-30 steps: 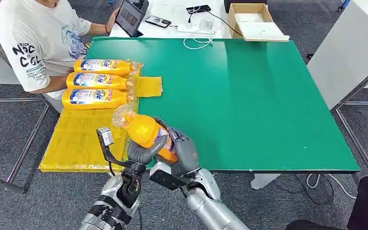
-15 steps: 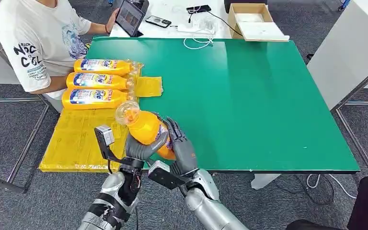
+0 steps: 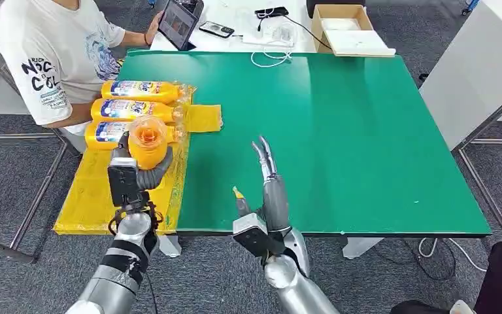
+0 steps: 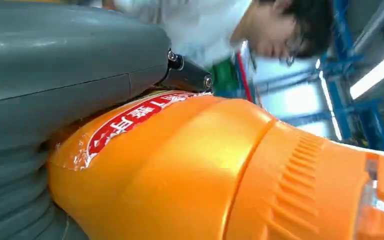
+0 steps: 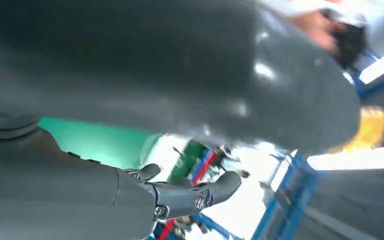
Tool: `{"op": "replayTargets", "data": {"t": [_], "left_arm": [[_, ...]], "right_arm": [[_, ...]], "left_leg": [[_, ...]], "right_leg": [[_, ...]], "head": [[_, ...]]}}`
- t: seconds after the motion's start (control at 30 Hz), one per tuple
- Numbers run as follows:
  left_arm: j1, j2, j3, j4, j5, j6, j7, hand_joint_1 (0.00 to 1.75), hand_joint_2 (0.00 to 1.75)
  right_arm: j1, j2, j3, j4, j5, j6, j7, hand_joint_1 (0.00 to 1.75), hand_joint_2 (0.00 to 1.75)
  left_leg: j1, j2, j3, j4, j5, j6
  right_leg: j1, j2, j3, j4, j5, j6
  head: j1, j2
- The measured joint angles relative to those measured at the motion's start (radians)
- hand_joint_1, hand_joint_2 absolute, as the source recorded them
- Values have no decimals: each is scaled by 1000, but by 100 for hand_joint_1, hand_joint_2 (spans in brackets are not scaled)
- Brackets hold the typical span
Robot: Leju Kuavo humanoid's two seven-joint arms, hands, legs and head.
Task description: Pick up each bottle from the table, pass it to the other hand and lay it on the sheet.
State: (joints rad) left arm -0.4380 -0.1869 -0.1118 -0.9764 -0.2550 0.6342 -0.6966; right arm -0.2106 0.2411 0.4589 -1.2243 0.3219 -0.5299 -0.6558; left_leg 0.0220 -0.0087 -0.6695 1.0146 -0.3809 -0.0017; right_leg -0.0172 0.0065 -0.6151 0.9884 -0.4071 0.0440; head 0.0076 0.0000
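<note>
My left hand (image 3: 145,175) grips an orange bottle (image 3: 147,139) upright, raised over the yellow sheet (image 3: 104,193) at the table's left edge, cap end toward the camera. In the left wrist view the orange bottle (image 4: 195,170) with its red label lies against my grey left hand (image 4: 55,85). Three more orange bottles (image 3: 136,111) lie side by side on the sheet's far part. My right hand (image 3: 268,180) stands over the green table (image 3: 353,144) near its front edge, fingers straight and apart, holding nothing. The right wrist view shows the right hand's dark fingers (image 5: 200,195) spread.
A person in a white T-shirt (image 3: 55,59) sits at the far left, holding a tablet (image 3: 178,23). A phone (image 3: 216,29), cables and a cardboard box (image 3: 348,27) lie on the white table beyond. A white panel (image 3: 470,72) stands to the right.
Both hands held the bottle together before. Now my right hand has let go and moved right with fingers straightened, and my left hand has carried the bottle left over the sheet.
</note>
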Motion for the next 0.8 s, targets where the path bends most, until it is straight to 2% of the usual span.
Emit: {"op": "replayTargets", "data": {"t": [0.07,0.23,0.33,0.5,0.67,0.8], "left_arm": [[-19,21,3,58,-55,50,0,175,175],[-39,45,11,125,-79,64,0,175,175],[-53,47,59,164,-300,65,16,175,175],[-69,49,279,218,-1139,65,163,175,175],[-69,85,302,259,-1292,65,284,175,175],[-73,136,210,298,-1307,65,414,175,175]], "right_arm": [[8,-1,0,-35,-7,-10,-6,0,0],[23,-5,0,-79,-10,-12,-9,0,0],[24,-5,0,-85,-29,-14,-24,0,0],[24,-7,0,-113,-103,-57,-41,0,0],[22,-10,0,-130,-133,-53,-43,0,0],[12,-11,6,-128,-140,-29,-43,0,0]], "left_leg": [[0,0,0,0,0,0],[0,0,0,0,0,0],[0,0,0,0,0,0],[0,1,0,0,0,0],[0,1,0,0,0,0],[0,2,0,0,0,0]], "right_leg": [[0,0,0,0,0,0],[0,0,0,0,0,0],[0,0,0,0,0,0],[0,1,0,0,0,0],[0,2,-1,0,0,0],[0,2,-1,0,0,0]], "head": [[0,0],[0,0],[0,0],[0,0],[0,0],[0,0]]}}
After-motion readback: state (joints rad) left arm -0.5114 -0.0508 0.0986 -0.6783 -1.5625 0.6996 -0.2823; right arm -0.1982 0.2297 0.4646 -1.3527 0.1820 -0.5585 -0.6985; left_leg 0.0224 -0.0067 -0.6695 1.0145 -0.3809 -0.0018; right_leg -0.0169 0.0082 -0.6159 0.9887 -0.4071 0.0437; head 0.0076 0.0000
